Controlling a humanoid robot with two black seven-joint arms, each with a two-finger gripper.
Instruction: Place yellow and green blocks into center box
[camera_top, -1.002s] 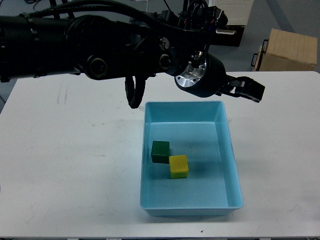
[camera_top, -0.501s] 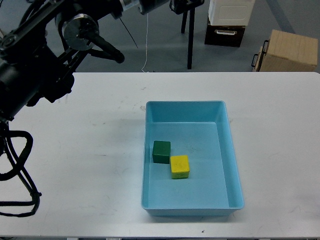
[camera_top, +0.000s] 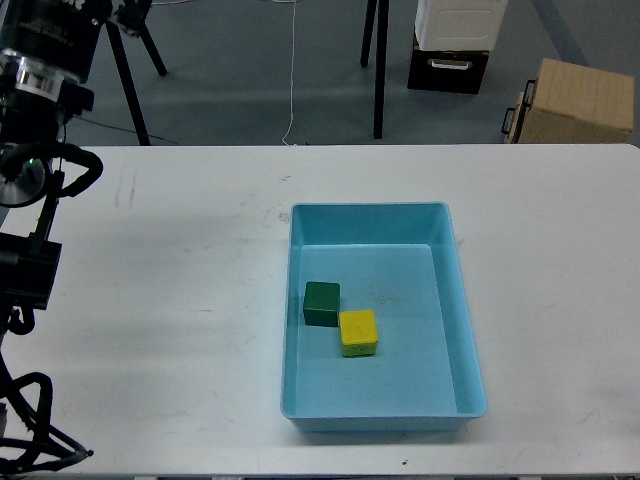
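A dark green block (camera_top: 322, 303) and a yellow block (camera_top: 358, 332) lie side by side, touching at a corner, on the floor of the light blue box (camera_top: 468, 330) in the middle of the white table. My left arm stands along the left edge of the head view. Its far end (camera_top: 55, 28) reaches the top left corner, far from the box. The fingers there are dark and cut off by the frame's edge, so their state cannot be read. My right arm is out of view.
The white table (camera_top: 180, 280) spreads around the box. Black cables (camera_top: 30, 400) hang at the lower left by my arm. Beyond the table's far edge are tripod legs (camera_top: 378, 70), a wooden cabinet (camera_top: 575, 100) and a white-and-black case (camera_top: 450, 45).
My left arm has swung from over the box's far edge back to the far left and up. The blocks and the box have not moved.
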